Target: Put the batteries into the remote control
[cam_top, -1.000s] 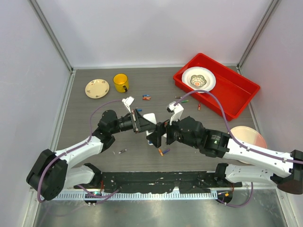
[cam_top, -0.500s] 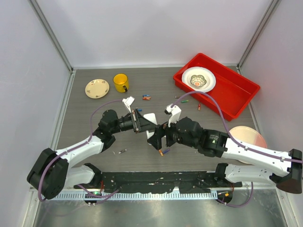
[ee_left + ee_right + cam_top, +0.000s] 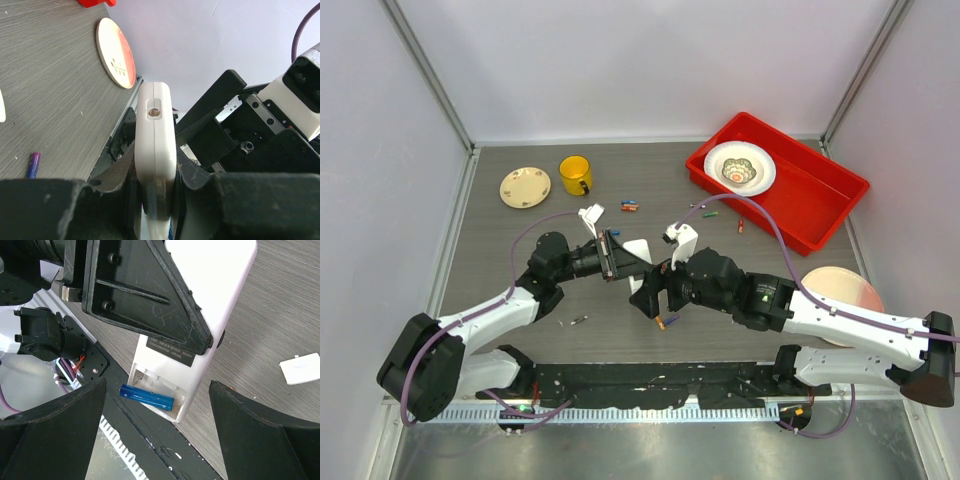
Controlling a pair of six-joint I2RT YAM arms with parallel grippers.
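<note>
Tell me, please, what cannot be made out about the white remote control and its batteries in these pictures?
- Top view: on the slim white plastic remote control, the battery compartment is hidden by the right gripper.
- Left wrist view: the remote control shows edge-on, its lower end buried inside the left gripper.
- Right wrist view: the polarity marks on the blue cylindrical battery are too small to read.

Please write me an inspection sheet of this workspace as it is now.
Surface: grey wood-grain table, no spill seen.
Job's things: remote control held up, one blue battery in its open compartment; loose batteries on the table.
Clutter: red tray holding a bowl, yellow mug, cream plate, pink plate, white cover piece.
Grippers: left claw shut on the remote control; right claw open, facing the compartment.
Cables: purple cables along both arms.
Surroundings: plain white walls.
</note>
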